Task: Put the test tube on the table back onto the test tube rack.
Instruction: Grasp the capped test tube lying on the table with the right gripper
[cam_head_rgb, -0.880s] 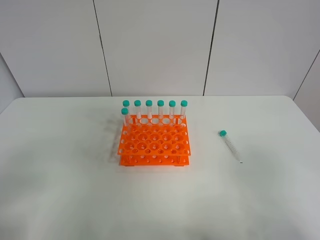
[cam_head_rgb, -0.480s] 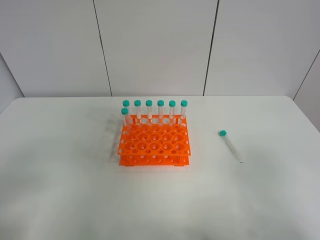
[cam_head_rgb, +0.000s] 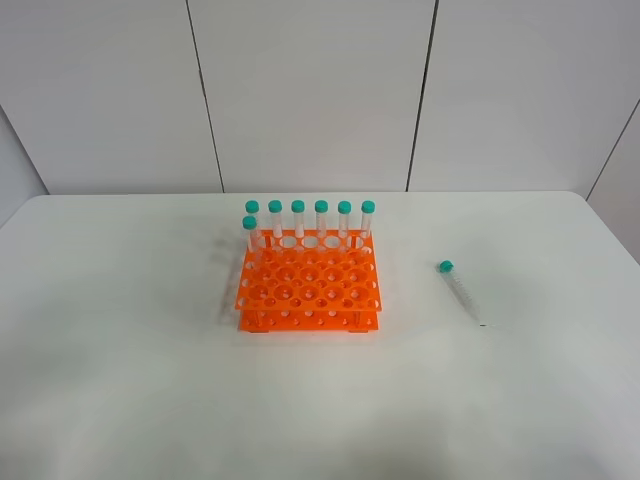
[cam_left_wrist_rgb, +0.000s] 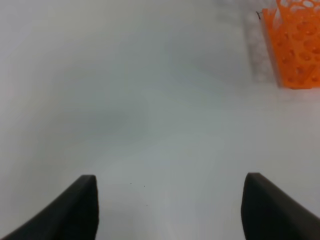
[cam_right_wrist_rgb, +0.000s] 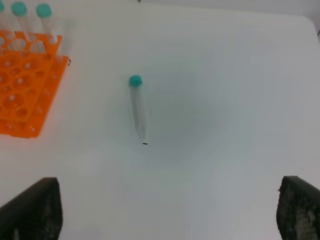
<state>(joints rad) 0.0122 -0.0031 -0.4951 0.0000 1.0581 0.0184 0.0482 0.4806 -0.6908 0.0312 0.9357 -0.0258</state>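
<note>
The test tube lies flat on the white table, right of the orange test tube rack, cap toward the back. It also shows in the right wrist view, lying well ahead of my right gripper, which is open and empty above the table. The rack also shows in the right wrist view. My left gripper is open and empty over bare table, with a corner of the rack ahead of it. Neither gripper shows in the exterior view.
Several identical green-capped tubes stand upright along the rack's back row, with one more at the left of the second row. A white panelled wall stands behind the table.
</note>
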